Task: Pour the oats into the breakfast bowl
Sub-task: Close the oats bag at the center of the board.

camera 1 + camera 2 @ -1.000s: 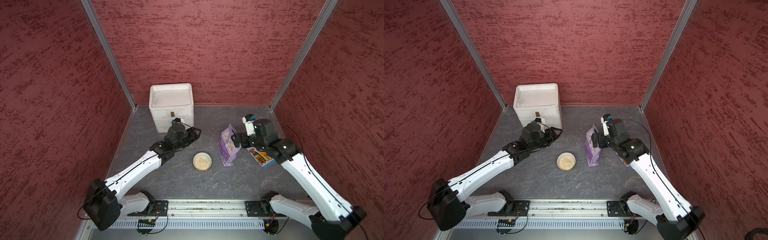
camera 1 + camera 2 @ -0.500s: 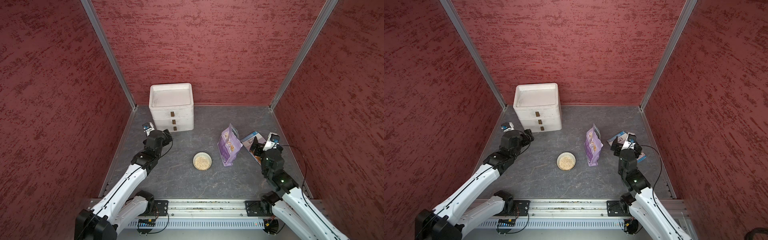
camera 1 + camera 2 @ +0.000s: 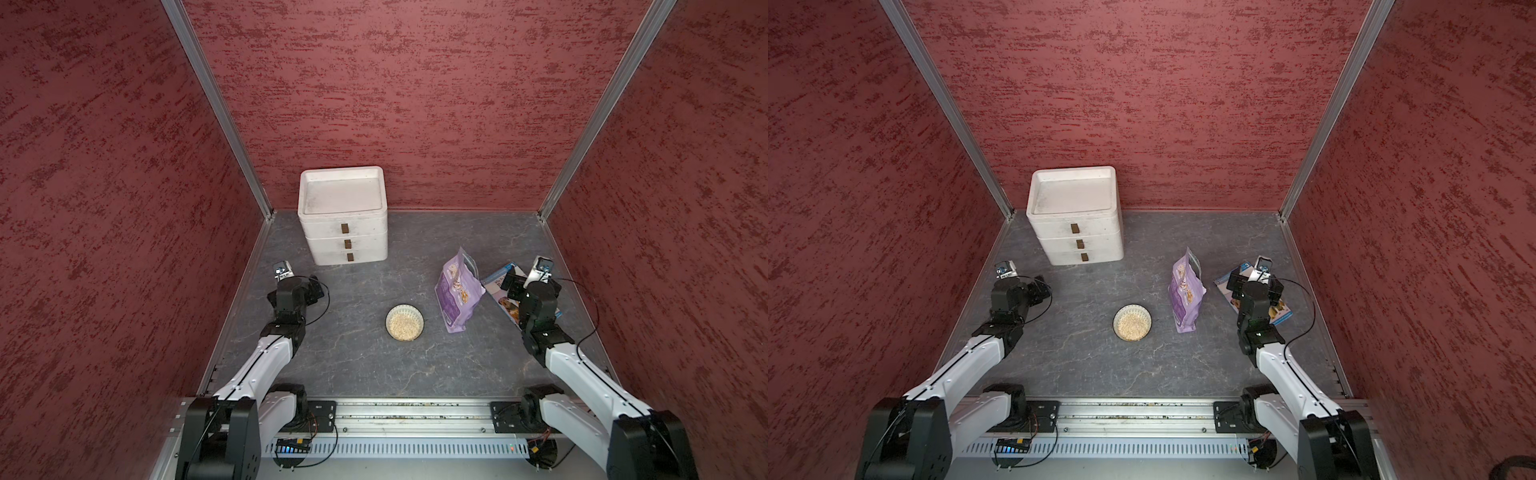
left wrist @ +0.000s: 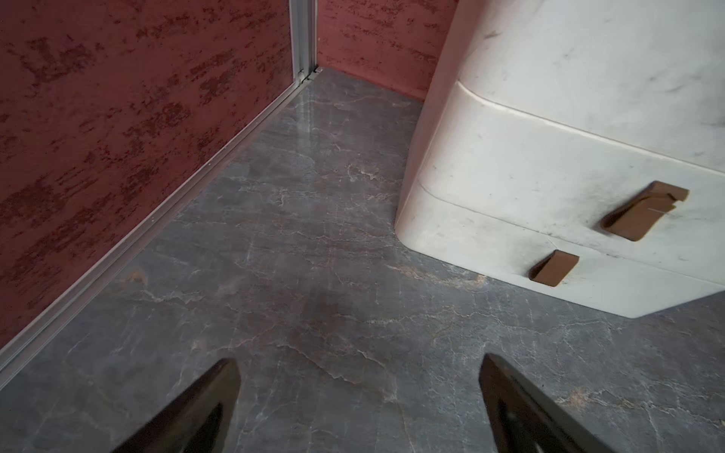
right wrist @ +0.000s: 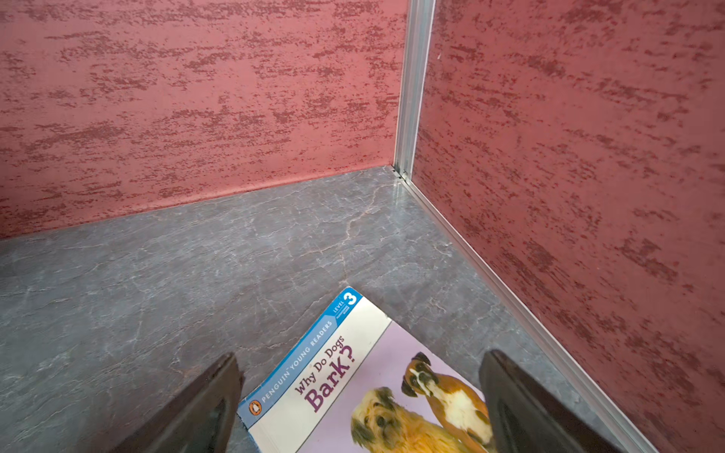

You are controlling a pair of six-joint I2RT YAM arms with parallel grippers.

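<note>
- The oats (image 3: 404, 326) sit in the breakfast bowl (image 3: 405, 308), in the middle of the grey surface (image 3: 353, 353).
- The purple pouch (image 3: 457, 291) stands just beside the bowl (on the right arm's side).
- The left tool (image 4: 359, 364) is wide open and holds nothing, near the white drawer box (image 4: 549, 137).
- The right tool (image 5: 359, 361) is wide open too, empty, above the dog book (image 5: 353, 384).

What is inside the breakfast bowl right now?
Pale oats lie in the breakfast bowl in both top views. They cover its bottom, so their depth cannot be told.
</note>
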